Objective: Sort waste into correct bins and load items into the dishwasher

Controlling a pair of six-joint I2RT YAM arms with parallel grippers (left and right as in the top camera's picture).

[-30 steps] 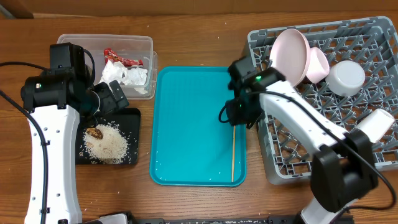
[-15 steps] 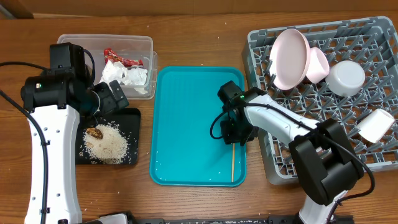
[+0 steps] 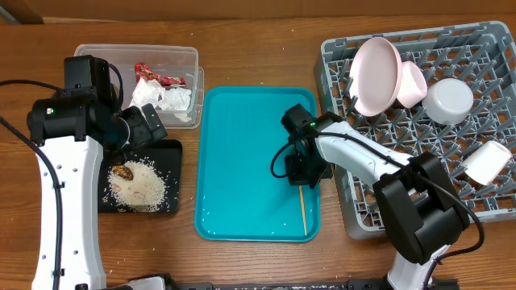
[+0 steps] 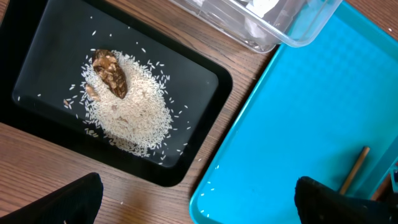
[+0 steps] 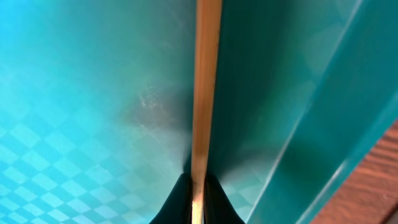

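Wooden chopstick [image 3: 303, 211], one, in right tool [image 5: 198, 186], one plate [image 3: 376, 74], two bowls [image 3: 448, 101]

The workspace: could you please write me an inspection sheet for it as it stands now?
Surface: wooden table, teal tray in the middle.
Job's things: plate, pink bowl, white bowl and cup in the dish rack; wrapper and napkins in the clear tub; rice and food scrap in the black tray; one chopstick on the teal tray.
Clutter: stray grains on the teal tray's corner near the black tray.
Grippers: right gripper shut on the chopstick; left gripper open near the black tray, empty.
Cables: black cables along both arms, one looped over the teal tray.
Surroundings: nothing seen.
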